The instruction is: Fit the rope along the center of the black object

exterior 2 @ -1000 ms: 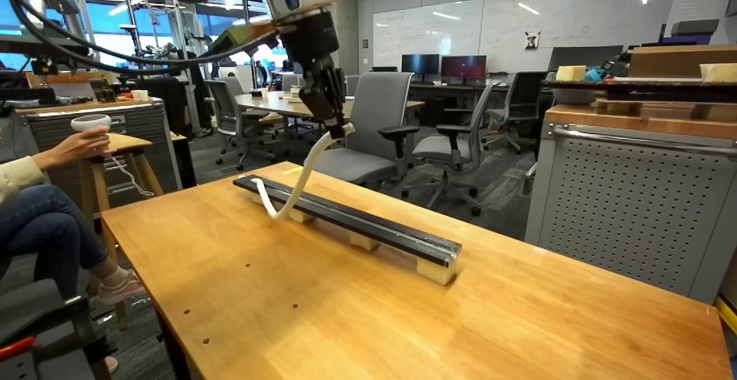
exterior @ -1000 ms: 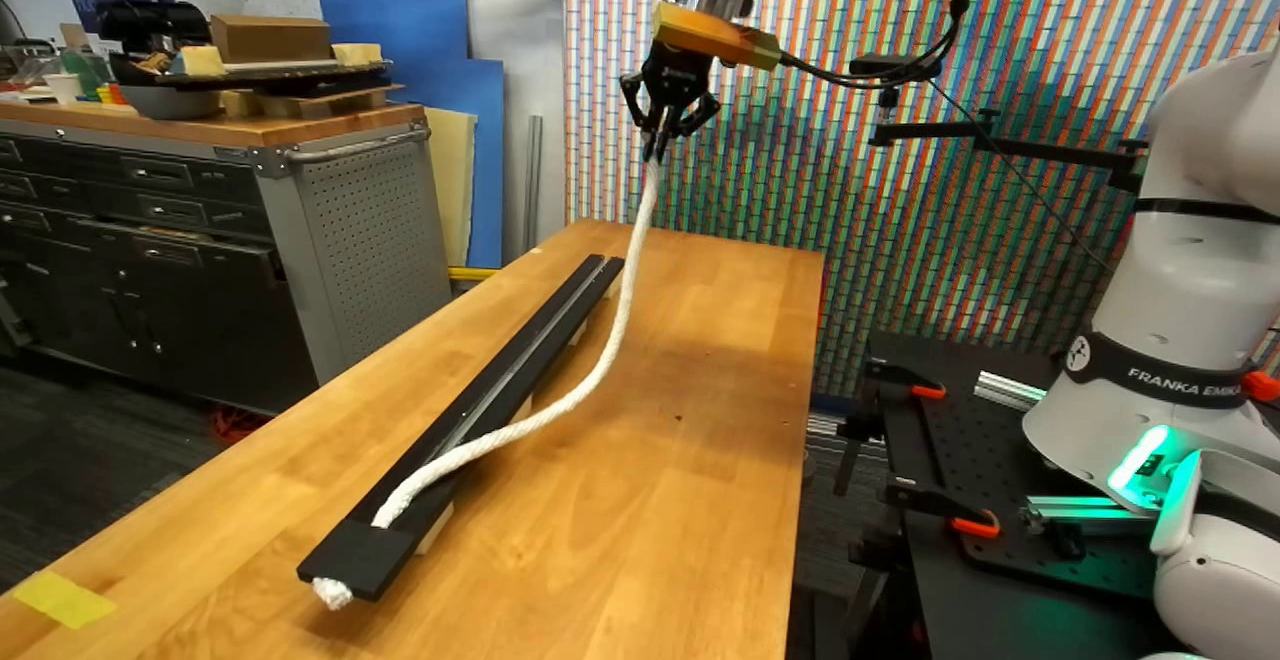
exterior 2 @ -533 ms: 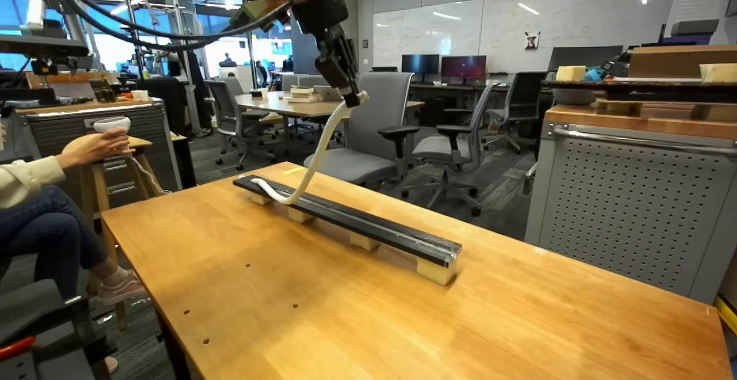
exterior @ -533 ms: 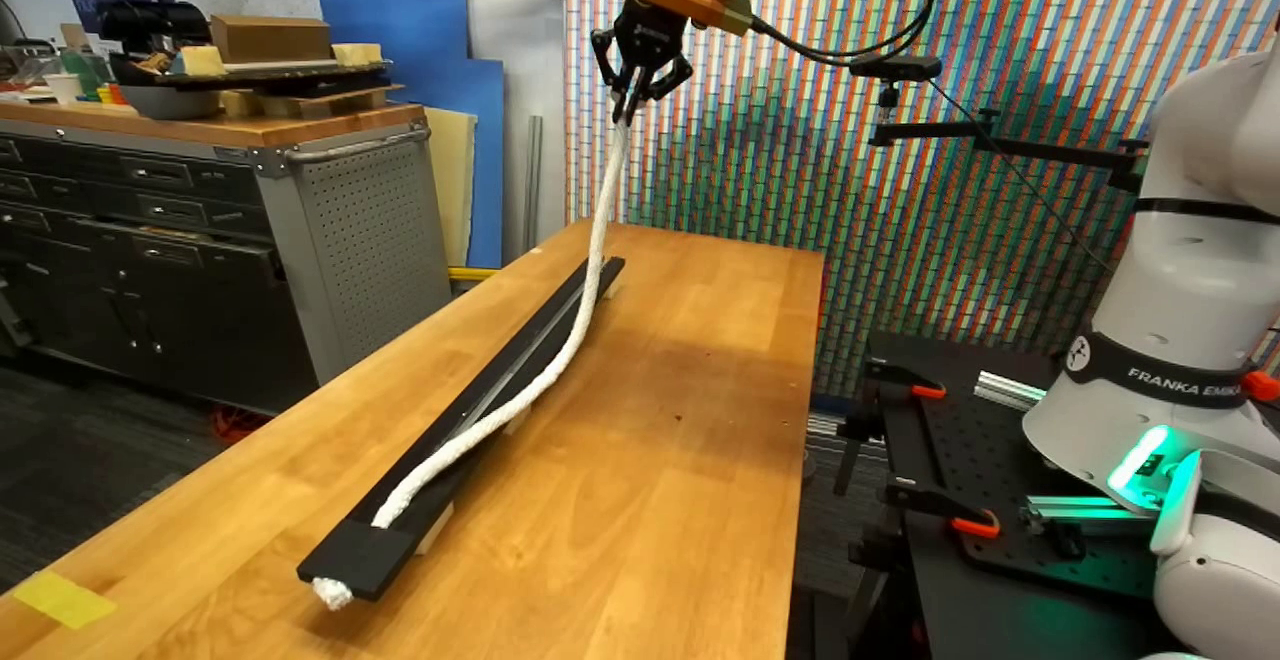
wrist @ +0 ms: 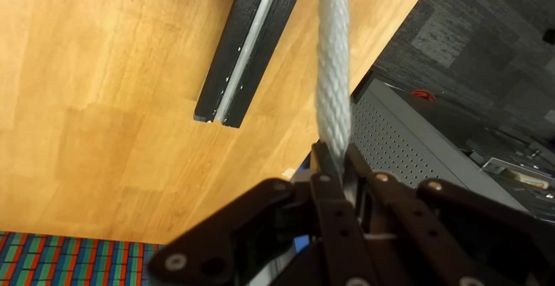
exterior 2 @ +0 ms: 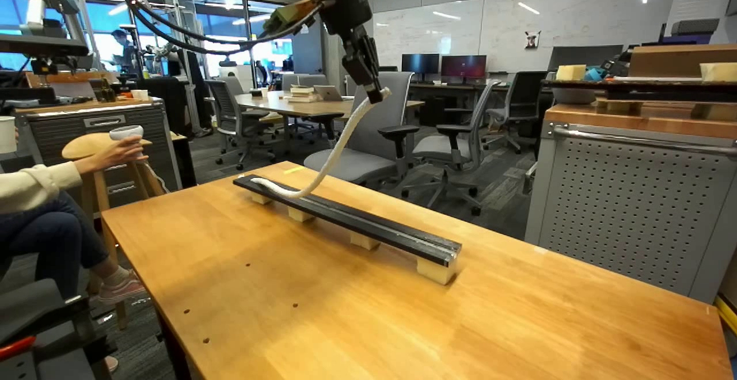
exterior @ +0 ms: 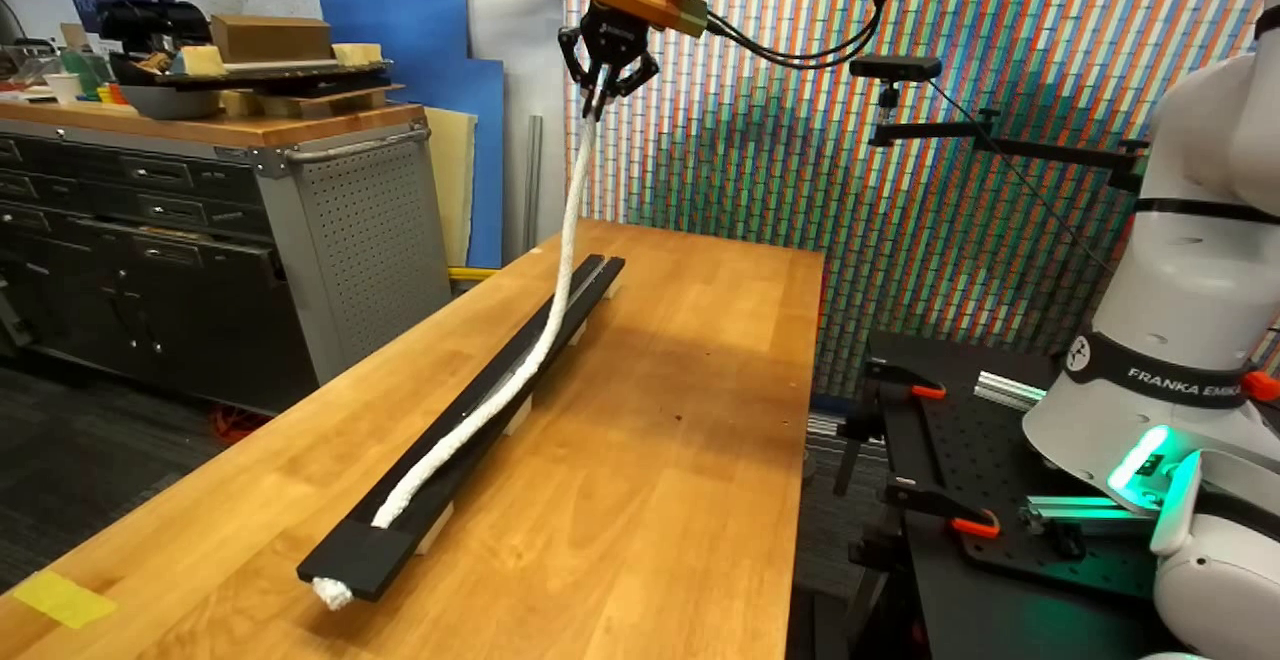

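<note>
1. Robotiq gripper (wrist: 337, 151), one. Raised well above the table; fingers (exterior 2: 368, 78) pointing to 5 o'clock in an exterior view.
2. Jaws. Drawn together, pinching the rope near its upper end.
3. White braided rope (wrist: 334, 60), one length. Runs between the jaws and leaves them toward 12 o'clock in the wrist view. A short tip (exterior 2: 386, 91) sticks out just past the fingers, toward 2 o'clock.
4. Hanging span (exterior: 574, 200) of the same. Drops from the jaws toward 6 o'clock, then curves to 7 o'clock and reaches the rail. Whether its lower part sits in the groove cannot be told.
5. Black rail (exterior 2: 368, 223), long and straight. Lies below the jaws, apart from them; its slotted end is toward 10 o'clock of the fingertips in the wrist view.
6. Centre groove (wrist: 243, 56), pale, running lengthwise.
7. End plate (exterior: 365, 552), black, across the rail's 7 o'clock end. Rope shows on both sides of it, the lower end (exterior: 332, 593) just beyond.
8. Pale yellow blocks (exterior 2: 436, 269), four visible, beneath the rail.
9. Wooden table (exterior 2: 345, 322), bearing the blocks.
10. Yellow tape (exterior: 65, 598), on the table, about 9 o'clock of the end plate.
</note>
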`<state>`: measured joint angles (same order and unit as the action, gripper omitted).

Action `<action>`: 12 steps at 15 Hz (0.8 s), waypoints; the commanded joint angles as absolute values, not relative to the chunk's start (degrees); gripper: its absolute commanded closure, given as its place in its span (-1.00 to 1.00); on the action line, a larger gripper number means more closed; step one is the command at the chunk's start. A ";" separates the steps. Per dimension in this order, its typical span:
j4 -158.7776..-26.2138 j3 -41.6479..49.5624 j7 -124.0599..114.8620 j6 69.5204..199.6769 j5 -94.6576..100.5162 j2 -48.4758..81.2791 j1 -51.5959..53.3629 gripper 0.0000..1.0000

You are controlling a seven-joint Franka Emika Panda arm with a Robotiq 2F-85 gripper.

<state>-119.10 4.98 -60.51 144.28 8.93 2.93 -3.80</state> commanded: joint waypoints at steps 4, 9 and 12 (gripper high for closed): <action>-109.64 6.78 -65.40 143.36 14.95 11.06 -2.26 0.94; -105.83 9.22 -68.74 143.21 19.77 14.76 -0.97 0.94; -104.73 10.27 -68.92 143.34 20.19 16.65 -0.63 0.94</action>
